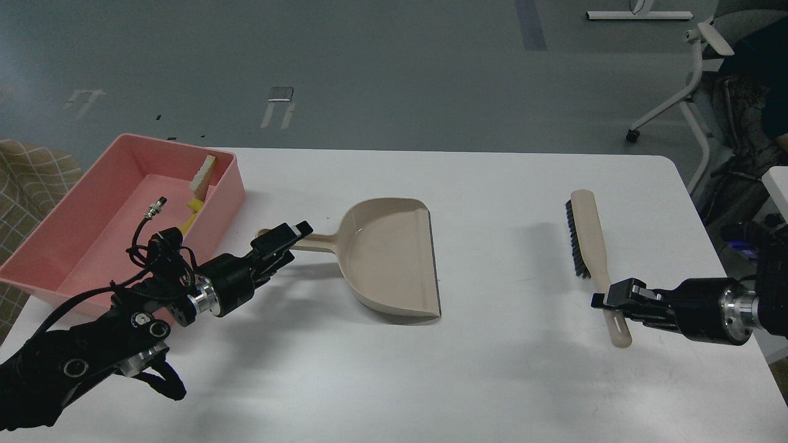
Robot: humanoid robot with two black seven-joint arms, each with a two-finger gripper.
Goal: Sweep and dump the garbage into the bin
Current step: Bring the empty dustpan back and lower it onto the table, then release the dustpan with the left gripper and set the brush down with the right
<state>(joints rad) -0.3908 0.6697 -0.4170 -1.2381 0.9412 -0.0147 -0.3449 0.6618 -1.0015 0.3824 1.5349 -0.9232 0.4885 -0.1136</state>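
- Our left gripper sits right at the end of the dustpan handle. The fingers are open by the handle tip, so we'd say it's not clamped on it.
- The dustpan lies flat on the white table, roughly in the middle, with its handle pointing left toward our left gripper and its wide dark-lipped edge facing right. The scoop looks bare inside.
- The pink bin is at the far left of the table, partly hanging near the table's left edge, just beyond our left arm.
- Both bits of garbage are inside the bin, against its right-hand wall: the pale off-white stick leans up near the far corner, and the yellow piece sits just below it, closer to us.
- Over on the right, the brush is held just over the table with its black bristles facing left and its beige handle running toward us.
- Our right gripper is at the lower part of the brush handle. The fingers sit on the handle, and they're pinching it.
- Dustpan and brush are well apart, with bare table between them.
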